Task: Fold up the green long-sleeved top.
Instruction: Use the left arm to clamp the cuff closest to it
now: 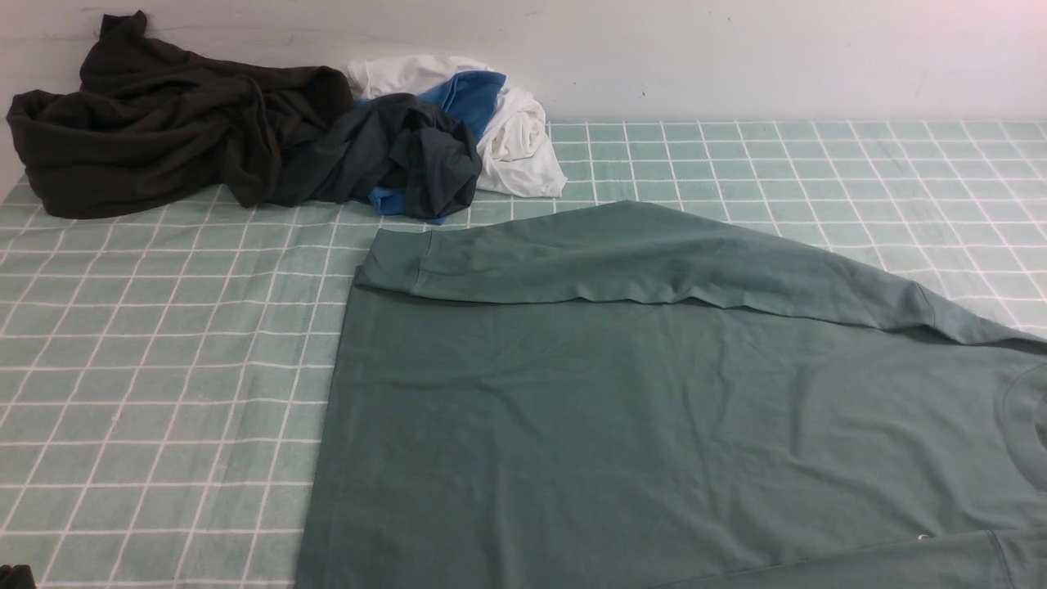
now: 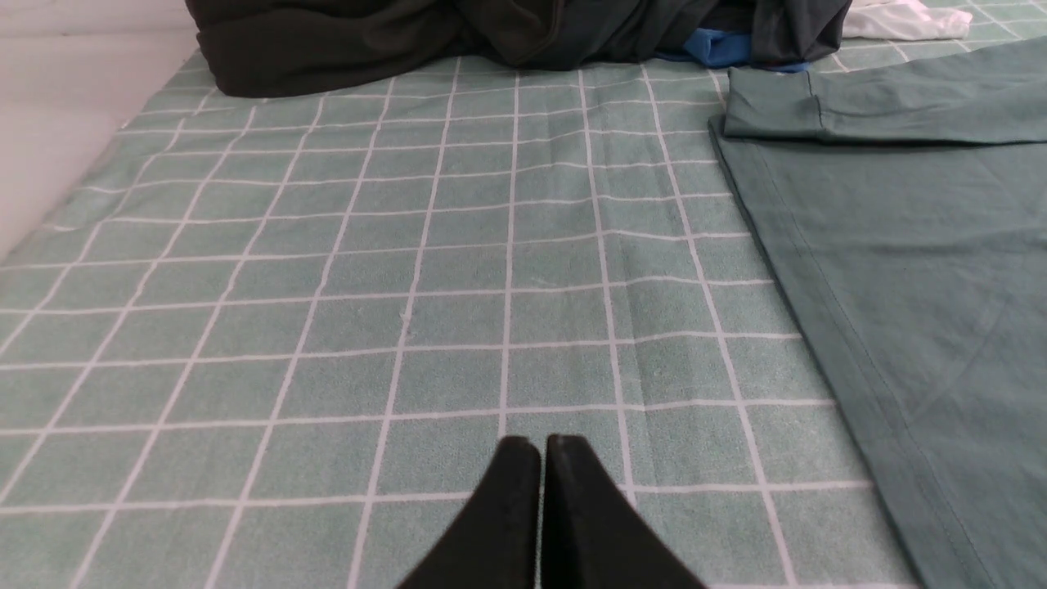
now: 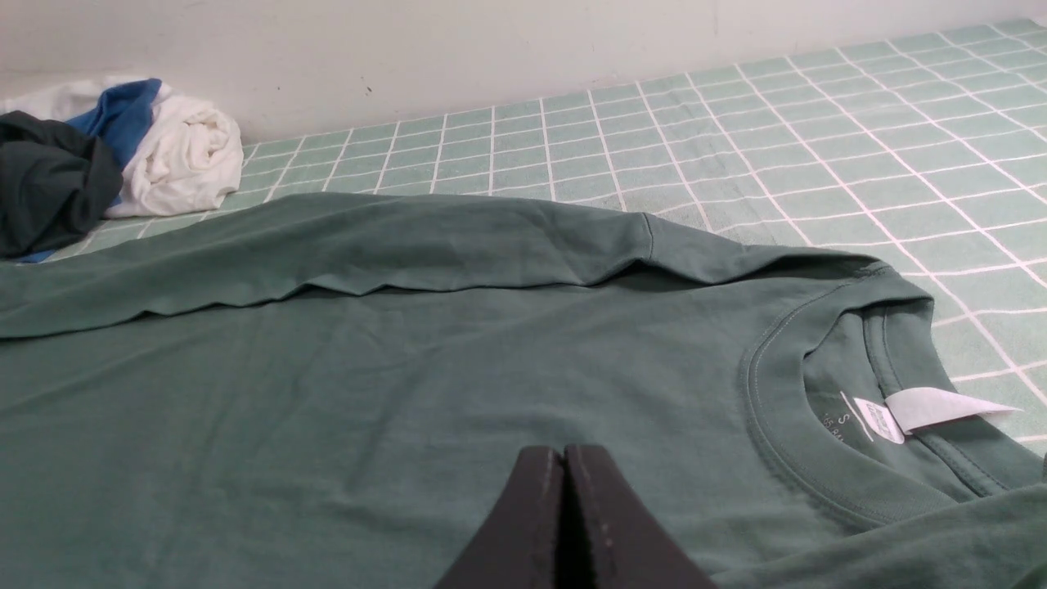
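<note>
One garment matters here: the green long-sleeved top (image 1: 654, 409), spread flat over the middle and right of the checked cloth (image 1: 164, 368) in the front view, with its hem to the left and its neck off to the right. Its far sleeve (image 1: 654, 254) lies folded in along the body, the cuff (image 1: 394, 260) near the far hem corner. A dark heap (image 1: 147, 123) and some white-and-blue cloth (image 1: 515, 139) sit together at the back.

In the left wrist view, the left gripper (image 2: 541, 448) has its fingers pressed together, holding nothing, over bare cloth just beside the hem (image 2: 818, 311).

In the right wrist view, the right gripper (image 3: 563, 456) is likewise closed and empty above the chest, near the collar (image 3: 785, 425) and its white label (image 3: 941, 406).

The next fold likely carries the hem toward the collar. To do it well, both jaws should part first, pinch only the top's edge — not the cloth beneath — and lift evenly so the folded sleeve does not slide out.
</note>
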